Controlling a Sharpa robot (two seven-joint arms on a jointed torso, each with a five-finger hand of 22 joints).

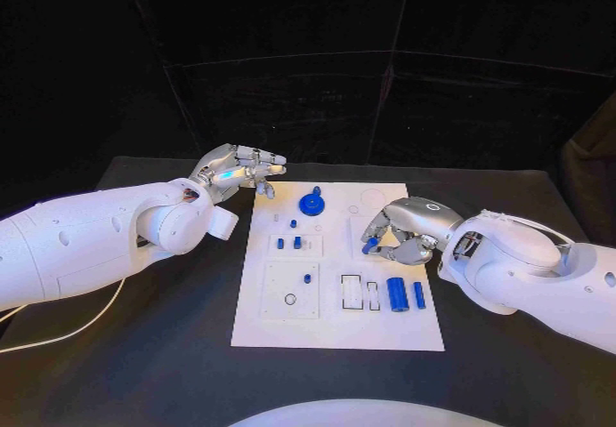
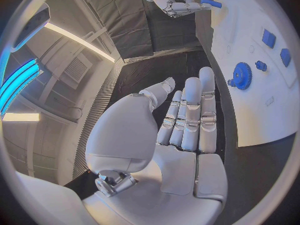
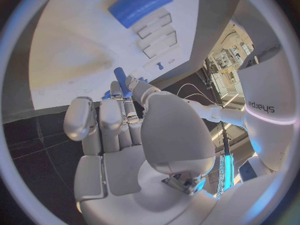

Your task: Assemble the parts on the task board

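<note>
The white task board (image 1: pixel 336 313) lies in the middle of the black table. My right hand (image 1: pixel 401 233) hovers over the board's right side and pinches a small blue peg (image 1: pixel 371 244) (image 3: pixel 122 81) at its fingertips. My left hand (image 1: pixel 240 171) hangs at the board's far left corner, holding nothing, its fingers (image 2: pixel 190 110) stretched out and the thumb apart. A blue gear (image 1: pixel 312 205) (image 2: pixel 242 75) stands near the far edge with a small blue piece (image 1: pixel 316 189) just beyond it. Two short blue pieces (image 1: pixel 289 242) stand left of centre. A thick blue cylinder (image 1: pixel 397 294) (image 3: pixel 140 4) and a thin one (image 1: pixel 418 294) lie at the near right.
White rectangular slots (image 1: pixel 351 292) sit beside the cylinders, and a raised square block (image 1: pixel 290 290) with a hole is at the board's near left. A white cable (image 1: pixel 58 331) trails on the table by my left arm. Dark tabletop surrounds the board.
</note>
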